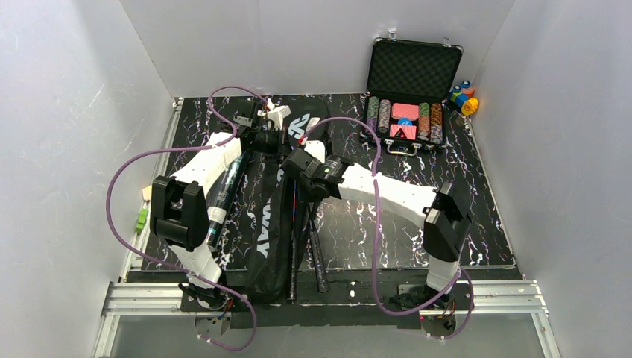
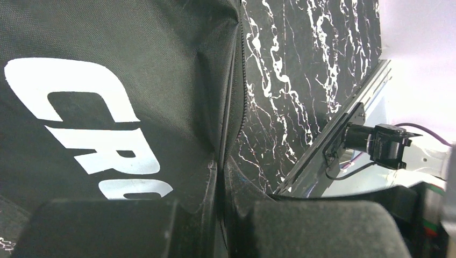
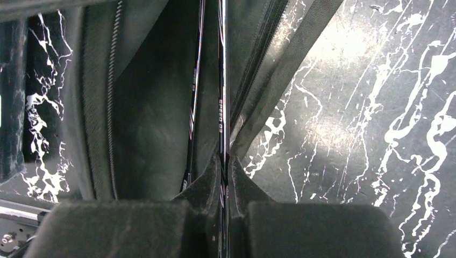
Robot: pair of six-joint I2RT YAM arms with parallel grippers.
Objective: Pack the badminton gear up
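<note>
Black padded fingers of the left tool (image 2: 221, 178) pressed tight on a fold of the bag (image 2: 123, 64) beside its zip, at the bag's far end. White "CRO" lettering just left of the pinch in the wrist view. Right tool (image 3: 222, 173) likewise closed, nipping the thin shaft of one racquet (image 3: 222, 91). Second racquet (image 3: 193, 91) just left of it, ungripped, both shafts lying over the bag's opened interior.

From above: bag stretched lengthwise, near to far, on the left half of the marbled surface (image 1: 358, 239), its near end hanging over the front edge. Two racquet handles pointing to the near side, just right of the bag, slightly splayed. Tube (image 1: 226, 190) with teal lettering lying along the bag's left side, partly under the left arm.

Far right corner: open case of poker chips (image 1: 411, 74), lid up. Cluster of small coloured blocks (image 1: 463, 97) just right of it, close to the wall.
</note>
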